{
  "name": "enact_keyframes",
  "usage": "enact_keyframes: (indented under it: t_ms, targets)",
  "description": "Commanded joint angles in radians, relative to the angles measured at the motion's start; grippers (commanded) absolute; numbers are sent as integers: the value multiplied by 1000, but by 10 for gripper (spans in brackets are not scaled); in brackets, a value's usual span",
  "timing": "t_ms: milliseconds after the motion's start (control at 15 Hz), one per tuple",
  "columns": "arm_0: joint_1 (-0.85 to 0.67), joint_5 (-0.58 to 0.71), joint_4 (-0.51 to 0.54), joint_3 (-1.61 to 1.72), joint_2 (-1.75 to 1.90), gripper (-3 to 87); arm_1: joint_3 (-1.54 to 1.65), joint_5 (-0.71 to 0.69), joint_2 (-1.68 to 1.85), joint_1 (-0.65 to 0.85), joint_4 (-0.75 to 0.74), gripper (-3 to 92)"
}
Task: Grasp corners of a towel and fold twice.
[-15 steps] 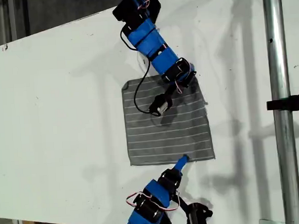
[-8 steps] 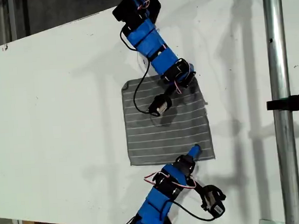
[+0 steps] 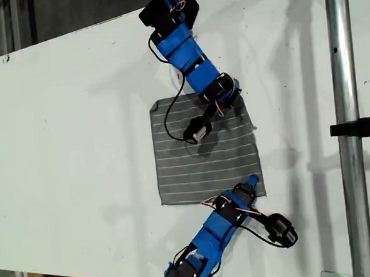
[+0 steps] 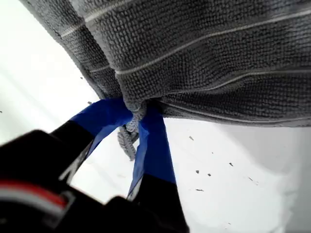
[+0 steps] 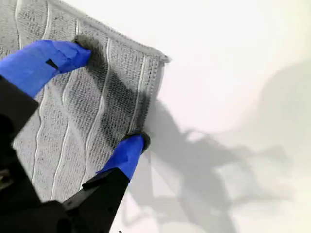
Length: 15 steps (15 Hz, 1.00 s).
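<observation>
Towel (image 3: 204, 150) lies flat and spread on the white surface (image 3: 77, 120), about midway across the exterior view, between the two arms. It is close to square, so no long axis stands out; its thin white stripes run from the exterior view's left to its right, tilted slightly. The cloth is grey and soft, with a nubbly weave. My first hand (image 4: 133, 121) is clamped on one rounded corner (image 4: 130, 109), which bunches between the blue fingers (image 4: 153, 145). My second hand (image 5: 109, 94) has its fingers apart, straddling another corner (image 5: 163, 59), both tips on the cloth. The surface is bare toward the exterior view's left, while a metal pole (image 3: 348, 135) stands toward its right, apart from the towel.
</observation>
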Motion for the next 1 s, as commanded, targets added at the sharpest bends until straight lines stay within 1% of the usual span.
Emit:
enact_keyframes:
  t_ms: [0, 67, 133, 200, 267, 400, 533, 800, 933]
  targets:
    - [9, -14, 0, -103, -61, 294, -23, -5, 48, 9, 12, -2]
    - [9, -28, -9, -106, -95, 234, -23, -3, 48, 8, 12, -2]
    - [9, -44, -9, -106, -123, 129, -23, -2, 49, 6, 14, -2]
    - [9, -55, 0, -106, -132, -12, -23, 2, 51, 3, 17, -2]
    - [9, -54, 12, -106, -126, -29, -23, 5, 52, 2, 20, -2]
    - [6, -40, 66, -129, -101, -29, -23, 6, 60, 2, 21, -2]
    - [6, 21, 117, -163, -37, -29, -26, 14, 103, -17, 21, -2]
    - [25, 144, 138, -156, 242, -29, -75, 78, 308, -123, 41, -2]
    - [37, 137, 196, -147, 348, -29, -98, 83, 380, -175, -15, -2]
